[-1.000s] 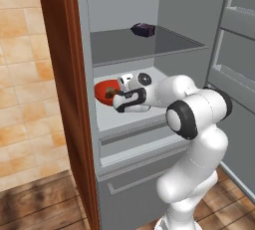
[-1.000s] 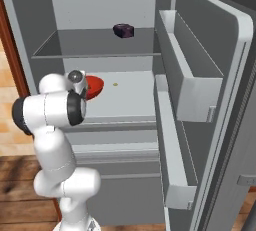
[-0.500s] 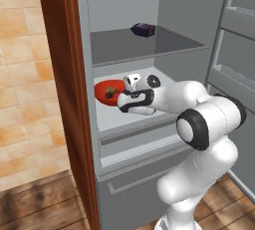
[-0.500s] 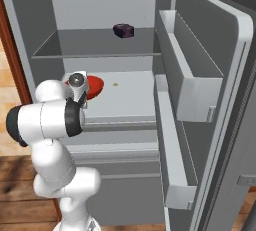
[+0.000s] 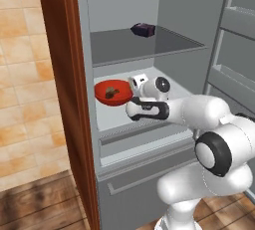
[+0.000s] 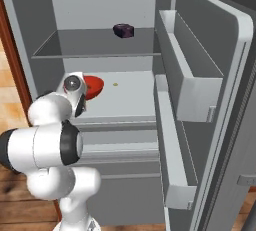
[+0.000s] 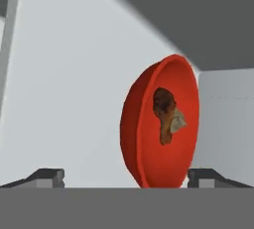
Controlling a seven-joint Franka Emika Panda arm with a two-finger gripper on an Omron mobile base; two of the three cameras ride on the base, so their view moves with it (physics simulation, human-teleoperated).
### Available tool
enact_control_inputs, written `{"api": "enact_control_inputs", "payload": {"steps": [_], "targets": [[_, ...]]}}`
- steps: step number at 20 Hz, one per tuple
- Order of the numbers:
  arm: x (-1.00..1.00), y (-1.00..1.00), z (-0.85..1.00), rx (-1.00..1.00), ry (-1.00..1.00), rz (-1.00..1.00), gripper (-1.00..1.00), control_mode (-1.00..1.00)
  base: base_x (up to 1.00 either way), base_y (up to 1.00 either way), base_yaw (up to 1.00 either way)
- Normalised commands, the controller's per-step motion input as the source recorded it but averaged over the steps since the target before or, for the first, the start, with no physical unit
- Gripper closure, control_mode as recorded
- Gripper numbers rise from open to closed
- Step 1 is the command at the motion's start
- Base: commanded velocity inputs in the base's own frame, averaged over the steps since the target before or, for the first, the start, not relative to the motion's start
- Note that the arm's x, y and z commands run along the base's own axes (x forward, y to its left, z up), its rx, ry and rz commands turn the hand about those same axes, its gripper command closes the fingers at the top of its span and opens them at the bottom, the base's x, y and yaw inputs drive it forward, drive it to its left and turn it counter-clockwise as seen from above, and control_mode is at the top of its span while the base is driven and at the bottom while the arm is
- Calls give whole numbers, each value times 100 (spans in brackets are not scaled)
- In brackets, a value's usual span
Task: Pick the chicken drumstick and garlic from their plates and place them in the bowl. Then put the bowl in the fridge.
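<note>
— Where is the bowl?

— I see the red bowl [image 5: 113, 92] sitting on the lower shelf of the open fridge [image 6: 125, 105], at its left side, beneath the shelf with a small dark purple item [image 5: 143, 29]. The chicken drumstick [image 7: 164, 112] lies inside it, and a paler lump beside it is probably the garlic [image 7: 178, 121].

— And the gripper?

— My gripper [image 7: 126, 176] stands wide open (holding nothing), its fingertips [image 7: 49, 176] apart either side of the bowl's near rim.

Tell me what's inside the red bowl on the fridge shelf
Inside the red bowl lie the brown chicken drumstick and, touching its right side in the hand view, the small pale garlic. Whatever part of the bowl's floor lies beneath them is covered.
</note>
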Motion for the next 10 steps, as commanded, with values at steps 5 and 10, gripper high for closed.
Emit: {"api": "enact_control_inputs", "payload": {"steps": [5,10], "targets": [[-61,-1,37,1,4,-16,-100,-100,0,0,0],[-55,0,39,5,10,-27,-100,-100,0,0,0]]}}
